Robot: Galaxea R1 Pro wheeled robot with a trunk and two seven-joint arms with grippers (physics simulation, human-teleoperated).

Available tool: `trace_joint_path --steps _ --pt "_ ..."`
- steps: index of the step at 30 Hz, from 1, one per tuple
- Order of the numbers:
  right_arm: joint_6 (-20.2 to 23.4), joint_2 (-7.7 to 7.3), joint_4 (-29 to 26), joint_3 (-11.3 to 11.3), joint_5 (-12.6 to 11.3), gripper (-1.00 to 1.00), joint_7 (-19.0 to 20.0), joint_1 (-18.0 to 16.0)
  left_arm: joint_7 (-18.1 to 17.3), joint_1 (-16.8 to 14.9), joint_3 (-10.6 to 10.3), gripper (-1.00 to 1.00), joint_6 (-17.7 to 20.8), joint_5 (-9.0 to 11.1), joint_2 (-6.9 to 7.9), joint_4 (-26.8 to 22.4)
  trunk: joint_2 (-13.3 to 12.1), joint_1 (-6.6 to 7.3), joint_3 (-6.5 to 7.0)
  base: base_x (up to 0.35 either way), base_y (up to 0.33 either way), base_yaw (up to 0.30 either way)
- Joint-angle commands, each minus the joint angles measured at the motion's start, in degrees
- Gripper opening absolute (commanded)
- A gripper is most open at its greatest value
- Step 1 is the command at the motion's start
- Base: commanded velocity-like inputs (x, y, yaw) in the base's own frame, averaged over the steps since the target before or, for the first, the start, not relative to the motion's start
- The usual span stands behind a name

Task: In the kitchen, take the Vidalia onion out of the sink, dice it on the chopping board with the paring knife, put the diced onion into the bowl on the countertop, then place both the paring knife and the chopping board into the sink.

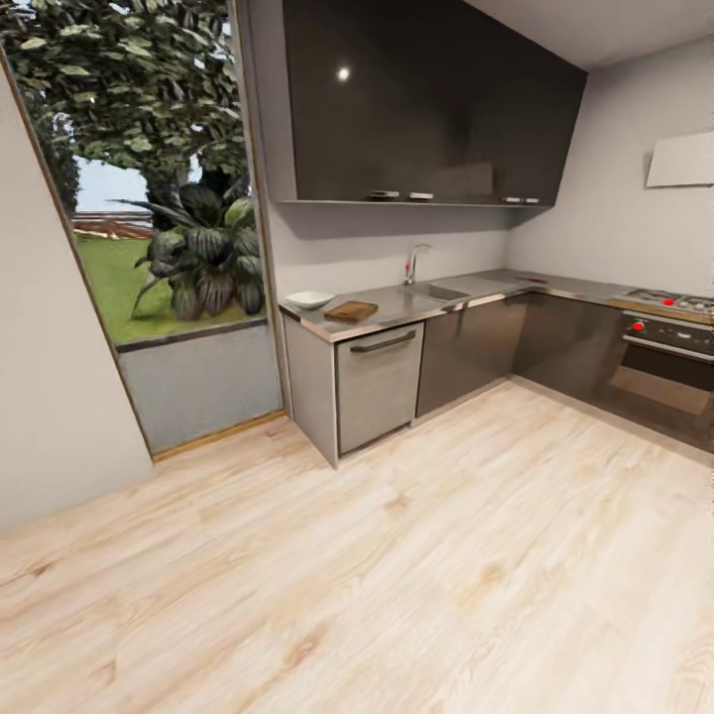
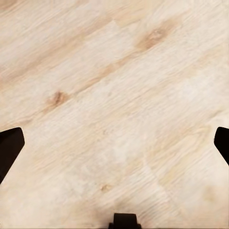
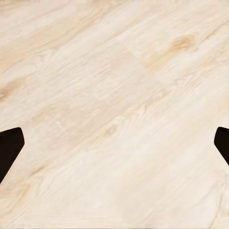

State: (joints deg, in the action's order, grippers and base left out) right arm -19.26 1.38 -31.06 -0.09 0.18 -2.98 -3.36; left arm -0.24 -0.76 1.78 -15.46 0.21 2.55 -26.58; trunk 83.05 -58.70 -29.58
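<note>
Pale floor (image 1: 416, 595) lay between robot and tabletop (image 1: 466, 290), both end effectors (image 2: 114, 143) (image 3: 114, 143) spread wide and empty; chopping board (image 1: 350, 310) and bowl (image 1: 309, 298) sat at its near end, sink (image 1: 433, 293) beyond, so no step appeared begun.

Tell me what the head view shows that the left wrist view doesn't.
Head view alone: the countertop with the bowl, the chopping board, the sink, dark cabinets, a stove and a garden window. Left wrist view alone: the left tool, its dark fingers spread wide with nothing between them. Both: the pale wooden floor.
</note>
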Motion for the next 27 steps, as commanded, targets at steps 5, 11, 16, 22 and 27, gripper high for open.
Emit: trace_joint_path --steps 5,11,16,22,27 --pt "-0.17 0.02 0.03 0.0 0.0 1.0 -0.19 -0.03 -0.03 -0.03 0.06 1.0 -0.18 0.01 0.0 0.04 0.03 -0.03 -0.06 0.274 0.194 -0.166" --pt "-0.17 0.02 0.03 0.0 -0.03 1.0 -0.19 -0.02 -0.03 -0.03 0.06 1.0 -0.18 -0.02 -0.05 0.1 0.03 -0.03 -0.06 0.248 0.207 -0.167" --pt "-0.17 0.02 0.03 0.0 -0.04 1.0 -0.19 -0.01 -0.03 -0.03 0.06 1.0 -0.18 -0.03 -0.03 0.13 0.03 -0.03 -0.06 0.171 0.248 -0.169" --pt "-0.17 0.02 0.03 0.0 -0.03 1.0 -0.19 -0.07 -0.03 -0.03 0.06 1.0 -0.18 -0.03 -0.02 0.13 0.03 -0.03 -0.06 0.122 0.266 -0.169" --pt "-0.17 0.02 0.03 0.0 -0.02 1.0 -0.19 -0.02 -0.03 -0.03 0.06 1.0 -0.18 -0.03 -0.03 0.2 0.03 -0.03 -0.06 0.103 0.275 -0.169"
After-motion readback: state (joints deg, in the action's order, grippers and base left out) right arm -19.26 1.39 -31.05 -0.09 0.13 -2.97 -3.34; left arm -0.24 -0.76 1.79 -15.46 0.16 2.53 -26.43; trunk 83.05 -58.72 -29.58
